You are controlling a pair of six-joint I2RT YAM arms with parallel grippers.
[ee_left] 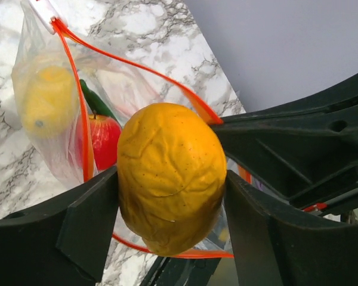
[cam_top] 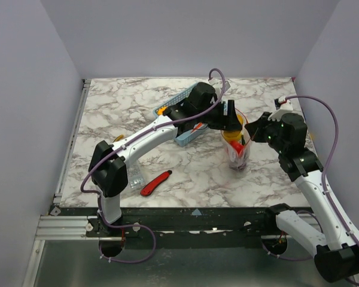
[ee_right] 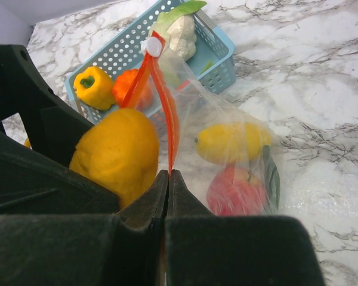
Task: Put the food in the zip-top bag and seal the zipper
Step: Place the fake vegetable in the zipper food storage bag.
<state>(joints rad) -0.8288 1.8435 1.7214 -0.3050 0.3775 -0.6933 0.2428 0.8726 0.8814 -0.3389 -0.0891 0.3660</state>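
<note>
Left gripper [ee_left: 172, 205] is holding the yellow-orange fruit [ee_left: 167, 161], jaws about half spread and pressing its two narrower flanks. It is hanging over the mouth of the zip-top bag [ee_right: 227, 119], just to the right of the blue basket [ee_right: 221, 44].

Right gripper [ee_right: 169, 182] is pinching fully closed on the zipper [ee_right: 170, 131] and keeping the bag up off the surface [cam_top: 185, 173]. A lemon [ee_right: 230, 142] and a red apple [ee_right: 238, 190] are sitting inside the bag.

Orientation:
- The bag is hanging mouth-up, with its long axis roughly upright.
- The zipper is spreading into a narrow loop, with the white slider [ee_right: 150, 46] at the end far from the right gripper.
- The fruit's long axis is running across the line between the jaws, roughly along the fingers and toward the opening.

Risks, as judged:
- The loop is looking barely wider than the fruit. A drop off-centre is likely to catch the strip and roll out onto the surface.
- The film is floppy and held at one point only. The added weight may be dragging the zipper out of the right gripper's pinch.
- The glossy skin may be slipping sideways as the jaws part.
- The left fingers are crowding the rim and could be snagging the strip on withdrawal.
</note>
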